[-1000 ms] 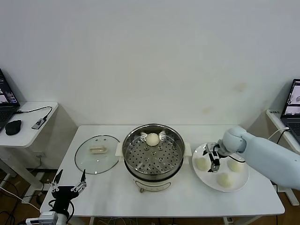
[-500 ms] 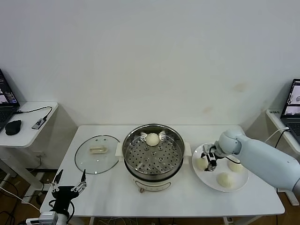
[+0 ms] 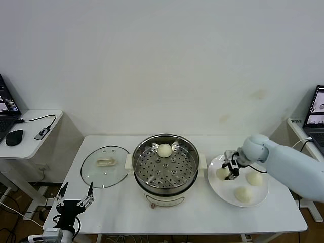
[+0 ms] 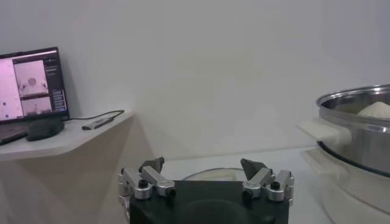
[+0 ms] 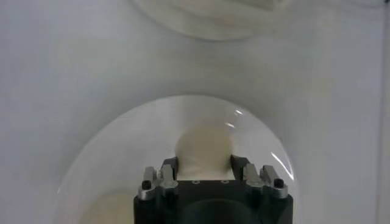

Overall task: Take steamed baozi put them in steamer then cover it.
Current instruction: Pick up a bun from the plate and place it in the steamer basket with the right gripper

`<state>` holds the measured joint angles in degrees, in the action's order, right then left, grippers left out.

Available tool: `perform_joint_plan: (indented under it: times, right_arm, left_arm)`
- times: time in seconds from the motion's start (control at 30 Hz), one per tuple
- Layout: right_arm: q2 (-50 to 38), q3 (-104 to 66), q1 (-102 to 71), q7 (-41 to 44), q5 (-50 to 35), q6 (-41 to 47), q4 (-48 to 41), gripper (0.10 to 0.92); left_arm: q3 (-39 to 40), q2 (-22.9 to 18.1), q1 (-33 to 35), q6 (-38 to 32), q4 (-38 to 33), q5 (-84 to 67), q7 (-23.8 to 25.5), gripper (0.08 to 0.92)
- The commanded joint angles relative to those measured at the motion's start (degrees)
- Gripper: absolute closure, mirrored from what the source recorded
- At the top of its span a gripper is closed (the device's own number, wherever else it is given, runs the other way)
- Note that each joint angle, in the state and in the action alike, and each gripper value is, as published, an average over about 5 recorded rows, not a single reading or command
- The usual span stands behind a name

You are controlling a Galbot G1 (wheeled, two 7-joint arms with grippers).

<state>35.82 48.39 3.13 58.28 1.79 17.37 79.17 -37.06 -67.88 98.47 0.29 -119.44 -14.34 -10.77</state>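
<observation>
right hand (image 3: 230, 170): closed around 1 baozi (image 3: 221, 173) on the plate (image 3: 253, 200)
left hand (image 3: 73, 201): wide open, empty, beside the surface (image 3: 202, 212)
room: white wall (image 3: 162, 61)

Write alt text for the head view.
The right gripper is shut on a bun on the white plate, beside two more buns. One bun sits in the open steel steamer; its glass lid lies left, and the left gripper waits below.
</observation>
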Motion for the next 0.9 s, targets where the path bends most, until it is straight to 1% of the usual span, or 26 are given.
perform_joint_plan:
  times: [0.03, 0.2, 0.3, 0.43, 0.53, 0.63, 0.9]
  right_arm:
    - [-5.44, 6.97, 16.74, 0.68, -9.51, 2.40, 5.31, 0.481]
    - [-4.11, 16.68, 31.58, 0.02, -16.19, 5.45, 8.66, 0.475]
    - [-1.12, 21.44, 38.46, -1.26, -21.30, 8.20, 10.60, 0.472]
    - [4.20, 24.68, 43.02, -3.85, -28.52, 12.52, 13.10, 0.467]
    - [8.62, 25.94, 43.57, -5.71, -32.57, 15.36, 14.16, 0.465]
    - [12.72, 26.40, 41.70, -7.56, -34.49, 17.62, 14.00, 0.465]
    - [23.07, 25.31, 33.31, -12.50, -37.45, 22.29, 9.12, 0.465]
  left_arm:
    - [0.12, 0.43, 0.00, 0.11, -0.44, -0.07, 0.04, 0.177]
    - [0.08, 1.18, -0.03, 0.17, -0.64, -0.22, 0.06, 0.177]
    - [0.16, 1.32, -0.13, 0.18, -0.72, -0.29, 0.08, 0.177]
    - [0.25, 1.31, -0.24, 0.18, -0.82, -0.34, 0.09, 0.177]
    - [0.23, 1.21, -0.40, 0.18, -0.68, -0.41, 0.08, 0.177]
    - [0.22, 0.91, -0.62, 0.21, -0.46, -0.43, 0.07, 0.177]
    - [0.14, 0.04, -0.77, 0.35, -0.43, -0.30, 0.10, 0.177]
